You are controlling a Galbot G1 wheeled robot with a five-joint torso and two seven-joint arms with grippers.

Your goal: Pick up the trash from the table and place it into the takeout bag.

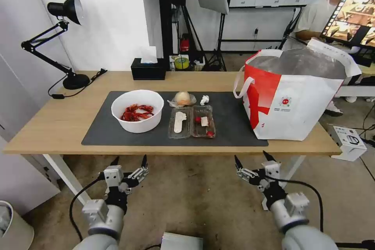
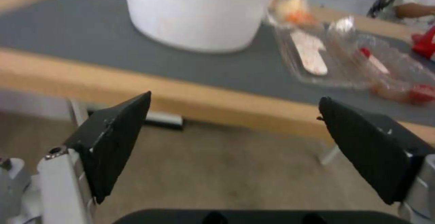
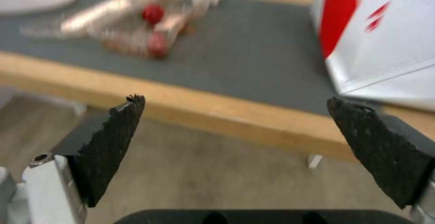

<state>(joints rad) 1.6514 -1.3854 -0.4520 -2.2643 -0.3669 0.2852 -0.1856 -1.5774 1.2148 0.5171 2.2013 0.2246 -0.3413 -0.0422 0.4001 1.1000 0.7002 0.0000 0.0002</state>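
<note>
One white bowl point(image 1: 137, 110) of red shells, ahead of left gripper point(image 1: 129, 161). One clear hinged tray point(image 1: 191, 122), between both grippers, farther out. One wrapped beige lump point(image 1: 183, 98). One paper wad point(image 1: 204, 99). One takeout bag point(image 1: 297, 93), beyond right gripper point(image 1: 252, 158). Two grippers, both spread wide.

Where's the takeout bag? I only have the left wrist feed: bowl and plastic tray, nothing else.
Observer: The takeout bag stands upright on the table's right end, mouth open.
Operator: Anything behind the bowl?
Observer: A black tissue box at the far edge, and a desk lamp at the far left corner.
Operator: Where's the right gripper?
Observer: The right gripper is open, below the table's near edge, in front of the bag. The left gripper is also open, in front of the bowl.
</note>
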